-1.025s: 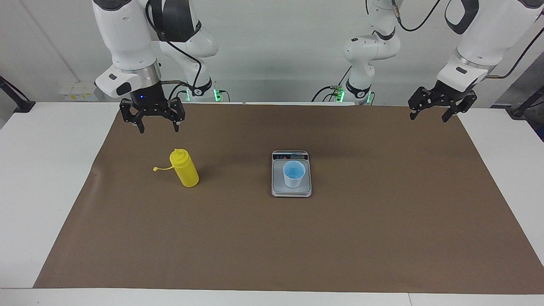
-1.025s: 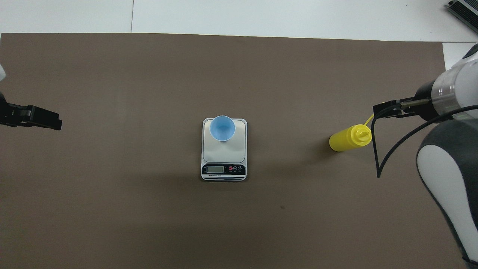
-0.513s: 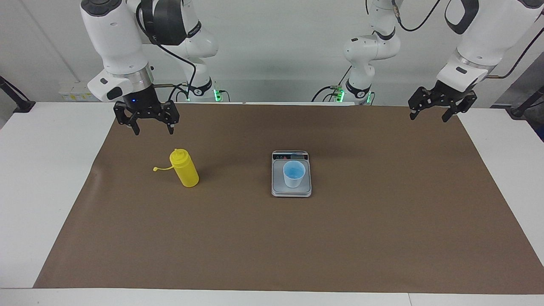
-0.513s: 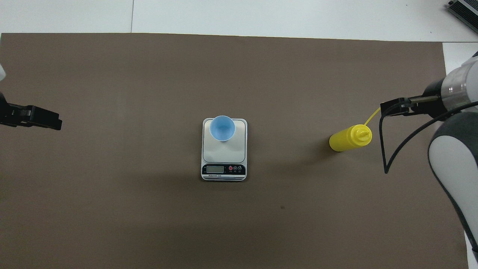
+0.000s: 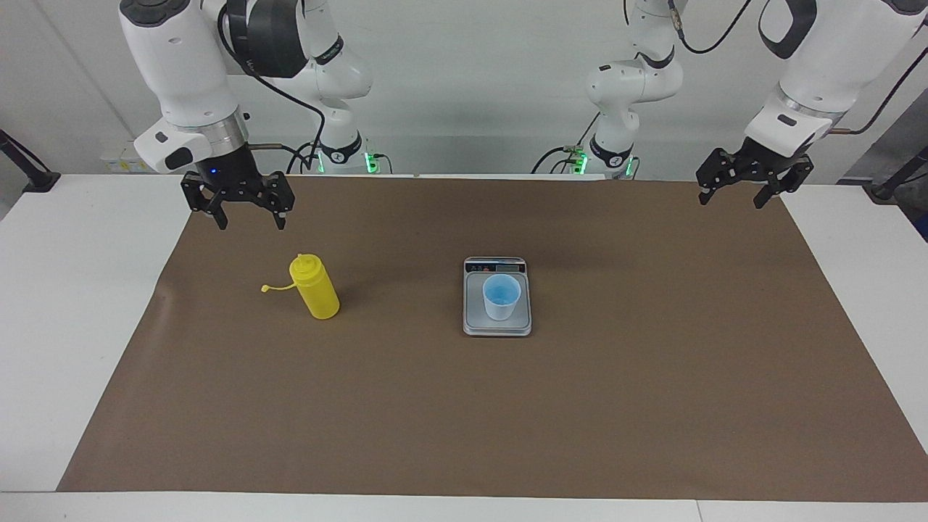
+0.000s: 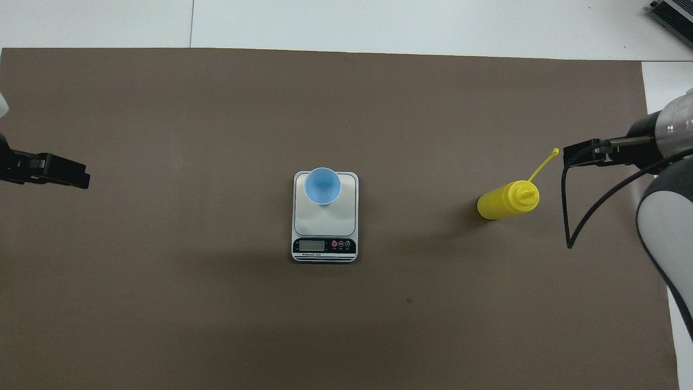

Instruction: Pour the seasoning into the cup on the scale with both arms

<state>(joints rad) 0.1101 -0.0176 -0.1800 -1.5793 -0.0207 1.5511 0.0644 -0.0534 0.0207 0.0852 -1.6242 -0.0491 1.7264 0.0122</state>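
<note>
Overhead, both empty, spread end effectors, left point(image 5: 732, 194) and right point(image 5: 250, 217), are mostly in view.

Robotics lab – 2 Franka arms point(image 5: 196, 80) bolted at a white table point(image 5: 65, 304) w/ brown paper mat point(image 5: 580, 420), plain white wall, cabling – no home stuff.

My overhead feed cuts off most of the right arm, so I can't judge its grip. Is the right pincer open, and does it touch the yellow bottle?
Observer: The right pincer is open and up in the air, apart from the yellow bottle.
Operator: And the left one? I only see a black stub at the edge.
Observer: The left pincer is open too and holds nothing. It waits over the side of the brown mat at its own end.
</note>
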